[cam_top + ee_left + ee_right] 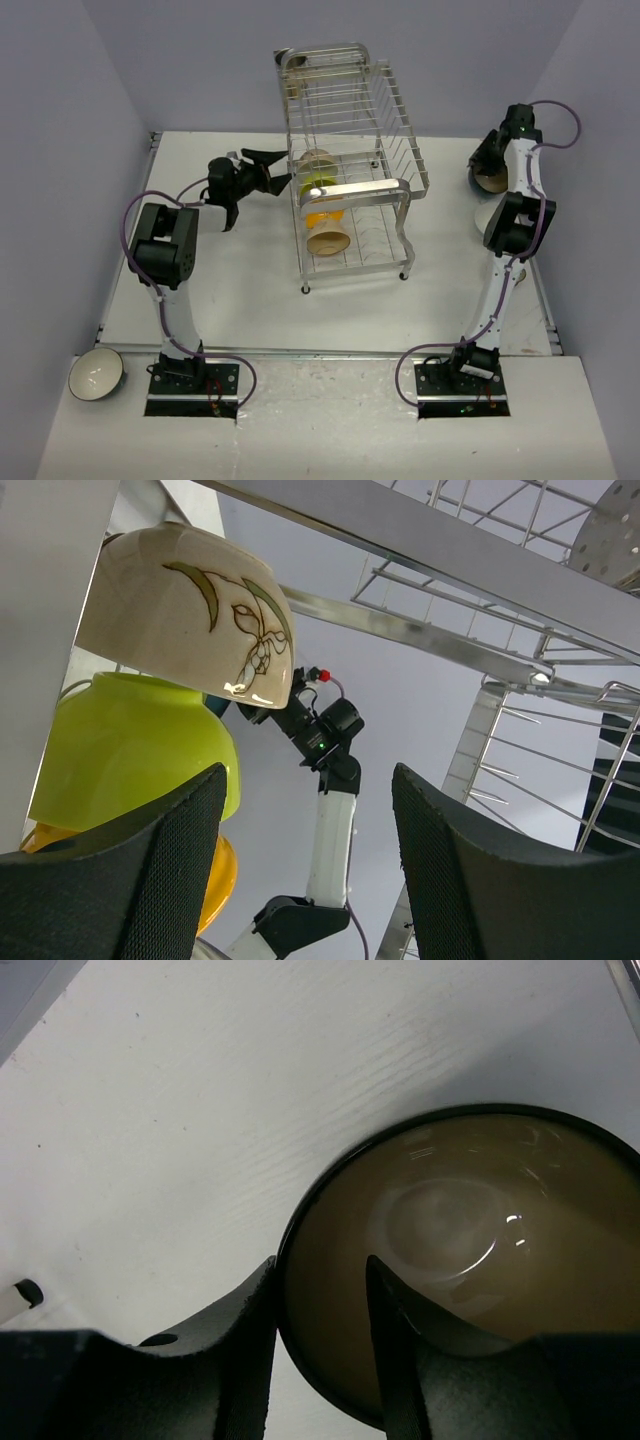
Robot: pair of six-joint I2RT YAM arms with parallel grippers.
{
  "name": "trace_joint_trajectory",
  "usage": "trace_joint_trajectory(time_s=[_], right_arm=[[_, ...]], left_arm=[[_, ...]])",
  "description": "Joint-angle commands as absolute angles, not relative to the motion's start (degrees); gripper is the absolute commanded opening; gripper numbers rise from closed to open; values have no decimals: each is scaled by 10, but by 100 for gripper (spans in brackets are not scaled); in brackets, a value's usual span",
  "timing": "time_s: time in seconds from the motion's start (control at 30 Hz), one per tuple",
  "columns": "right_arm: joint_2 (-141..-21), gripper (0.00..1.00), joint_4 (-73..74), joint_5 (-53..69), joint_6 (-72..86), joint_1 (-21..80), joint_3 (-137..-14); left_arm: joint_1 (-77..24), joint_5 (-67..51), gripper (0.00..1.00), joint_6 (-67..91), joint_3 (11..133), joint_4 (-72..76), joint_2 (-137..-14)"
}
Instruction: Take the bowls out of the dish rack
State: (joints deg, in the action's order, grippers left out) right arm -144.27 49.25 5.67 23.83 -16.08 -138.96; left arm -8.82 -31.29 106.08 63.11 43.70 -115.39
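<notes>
Closest in, one white bowl (pixel 95 375) sits at the near left corner beside the left arm's base. The dish rack (pixel 352 150) stands centre, toward the far side. It's tall shiny chrome wire with two tiers, long axis running near to far, flat bar facing near.

Four bowls stand on edge in its lower tier: patterned cream bowl (pixel 190 615), lime bowl (pixel 140 745), yellow bowl (pixel 325 215), plain cream bowl (pixel 328 240).

The left gripper (pixel 308 780) gapes empty just left of them. The right gripper (pixel 320 1265), far right, has its jaws parted astride one brown bowl (pixel 470 1230)'s rim, not pinching.

The left gripper (pixel 308 776) pointed right, jaws spread wide; the right gripper (pixel 320 1270), at far right, faced down, jaws parted.
</notes>
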Motion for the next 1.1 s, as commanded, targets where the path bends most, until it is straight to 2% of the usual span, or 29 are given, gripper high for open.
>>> trace_joint_trajectory(time_s=[0.0,0.3,0.43,0.7,0.77,0.8,0.87,0.9,1.07], right_arm=[[-1429,41,486,62,229,-159,-1417],[-1383,50,492,67,235,-147,-1402],[-1363,58,493,73,238,-144,-1403],[-1306,59,514,82,253,-128,-1388],[-1277,47,532,82,259,-105,-1362],[-1267,35,536,83,258,-95,-1352],[-1238,19,545,76,258,-67,-1312],[-1227,0,546,82,261,-60,-1295],[-1152,0,544,122,303,-34,-1161]], left_arm=[[-94,-319,68,1071,649,466,-1152],[-102,-313,68,1072,655,466,-1149],[-101,-309,68,1070,654,461,-1143],[-97,-304,68,1064,653,447,-1140],[-92,-301,68,1063,655,439,-1139],[-89,-300,68,1063,657,436,-1139],[-85,-299,68,1064,671,429,-1139],[-85,-300,68,1064,677,418,-1141],[-91,-293,67,1047,709,375,-1132]])
